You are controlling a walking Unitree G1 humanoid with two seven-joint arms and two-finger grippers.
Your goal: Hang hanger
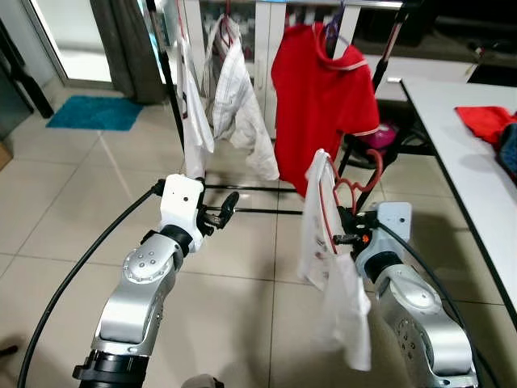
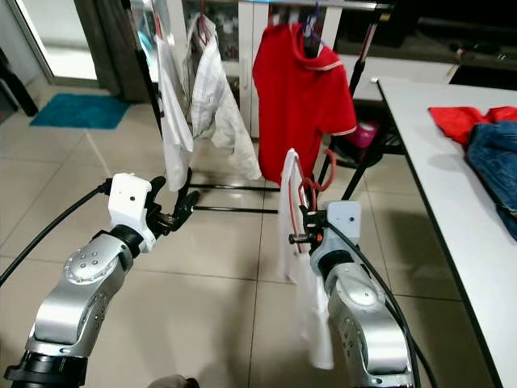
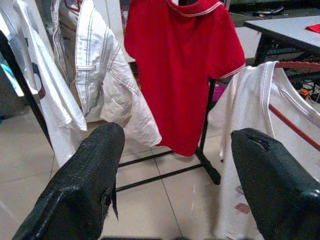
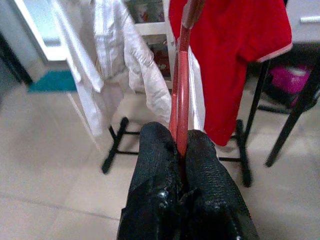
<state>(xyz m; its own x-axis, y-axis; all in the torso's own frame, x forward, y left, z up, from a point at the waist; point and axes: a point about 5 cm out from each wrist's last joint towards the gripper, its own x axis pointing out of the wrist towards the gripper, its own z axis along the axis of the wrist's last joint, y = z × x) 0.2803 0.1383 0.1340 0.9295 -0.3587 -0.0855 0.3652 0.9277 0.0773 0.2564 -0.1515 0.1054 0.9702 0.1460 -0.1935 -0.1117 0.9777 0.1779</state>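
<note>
I have the red hanger [image 1: 349,194] pinched between the pressed-together jaws of my right gripper [image 4: 181,145], its frame standing roughly upright above the fingers with a white garment [image 1: 327,259] draped from it and trailing down past my right forearm. What the next move turns on, as I judge it, is that the clothes rack [image 1: 242,212] stands ahead of and above the hanger, so the hook has to travel forward and up to reach the top rail. The right arm is the nearer one and already carries the load; my left gripper [image 1: 220,212] hovers with its jaws spread wide and nothing between them, pointing toward the rack's floor bars. On the rail hang a red polo shirt [image 1: 319,97] and a white jacket [image 1: 238,101]; the gap between them looks like the best free room. The counter [image 1: 464,153] runs along my right, its edge near my right elbow, so I would avoid swinging outward.
</note>
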